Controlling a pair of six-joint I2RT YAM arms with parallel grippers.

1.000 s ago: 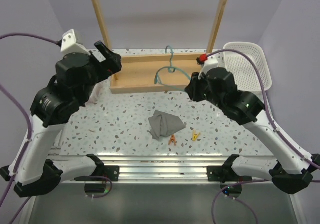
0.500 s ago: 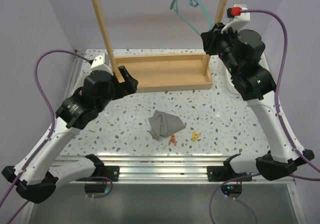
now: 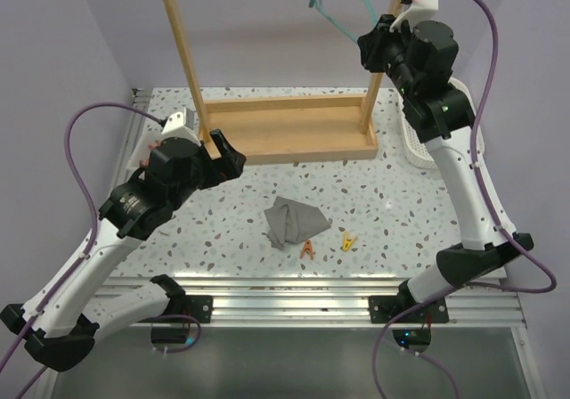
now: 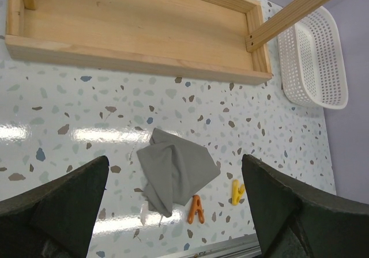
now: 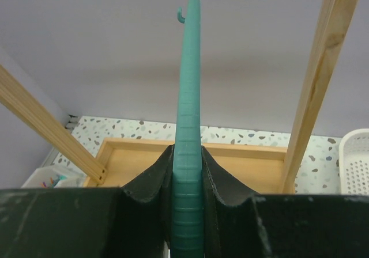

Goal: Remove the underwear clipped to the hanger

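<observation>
One underwear [image 3: 292, 221] lies crumpled on the speckled table [image 3: 223, 212], near its middle and apart from everything else. Two pegs lie just beside it at about 4 o'clock: one orange peg [image 3: 308, 248] and one yellow peg [image 3: 348, 240], close together but not touching.

One hanger [image 3: 337, 3] is high in the air at 1 o'clock. The right tool [image 3: 372, 44] is pinched narrow on one end of its body. Its hook runs off the top edge, so I cannot tell whether it hangs on anything.

The left tool [image 3: 223, 154] stands wide, above the table at 10 o'clock from the underwear.

One wooden frame [image 3: 285, 132] sits at 12 o'clock, with two uprights. One white basket [image 3: 412, 145] lies at 2 o'clock.
</observation>
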